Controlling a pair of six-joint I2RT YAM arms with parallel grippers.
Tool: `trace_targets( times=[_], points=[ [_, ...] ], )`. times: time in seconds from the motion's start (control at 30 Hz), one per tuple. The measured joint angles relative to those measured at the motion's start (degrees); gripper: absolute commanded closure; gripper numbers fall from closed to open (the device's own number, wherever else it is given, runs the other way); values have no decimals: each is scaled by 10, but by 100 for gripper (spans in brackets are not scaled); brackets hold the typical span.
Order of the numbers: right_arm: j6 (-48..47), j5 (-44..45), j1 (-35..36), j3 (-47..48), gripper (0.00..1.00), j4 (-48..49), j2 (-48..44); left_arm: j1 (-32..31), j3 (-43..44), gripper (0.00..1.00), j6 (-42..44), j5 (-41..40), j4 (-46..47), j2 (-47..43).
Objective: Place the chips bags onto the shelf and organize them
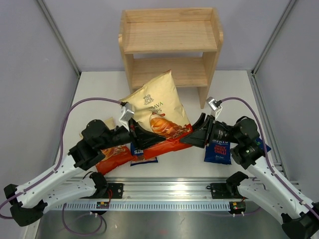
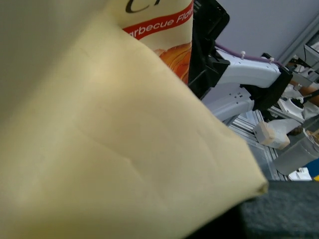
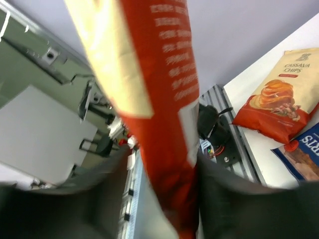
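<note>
- I saw the large cream-topped, orange-red glossy chips bag (image 1: 157,107) raised and tilted between both arms. It was just in front of the light natural-wood two-tier shelf (image 1: 169,37), not on it.
- The left gripper (image 1: 138,135) sat at the bag's lower left corner. The bag filled that wrist view, so I could not tell whether the jaws pinched it.
- The right gripper (image 1: 195,135) had its jaws spread around the bag's lower right edge, with a thin gap on 1 side.
- A second cream-and-orange bag (image 1: 113,155) lay flat on the white table (image 1: 99,89) under the left arm, with a small dark blue bag (image 1: 143,154) beside it.
- Another dark blue bag (image 1: 218,152) lay by the right arm.
</note>
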Motion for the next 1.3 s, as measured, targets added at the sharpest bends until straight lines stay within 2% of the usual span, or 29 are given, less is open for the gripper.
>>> trace_targets(
  times=[0.07,0.13,0.3,0.43,0.5,0.63,0.8,0.97,1.07,1.17,1.2,1.3],
  points=[
    [-6,27,-2,0,12,-17,-18,3,-19,91,-12,-25,0,-23],
    [-5,55,-2,-2,2,-19,-41,4,-37,91,-30,-51,6,-44],
    [42,107,-2,-61,1,84,-69,3,-75,91,-88,-105,60,-71],
    [96,146,12,-120,1,181,-27,4,-97,93,-139,-148,125,-65],
    [106,177,46,-134,2,205,0,4,-103,93,-164,-164,163,-50],
    [90,247,133,-136,9,234,16,4,-106,97,-203,-183,222,-12],
    [76,331,167,-136,17,301,31,3,-113,97,-237,-191,272,28],
    [69,385,178,-134,38,334,78,1,-133,96,-252,-197,299,38],
    [67,404,181,-132,60,348,97,0,-134,83,-248,-203,298,37],
    [60,410,186,-132,69,347,98,-1,-134,75,-240,-203,293,30],
    [55,411,188,-132,73,343,95,-1,-134,66,-235,-203,285,25],
    [42,412,195,-135,80,310,68,-5,-134,58,-211,-205,248,0]
  ],
)
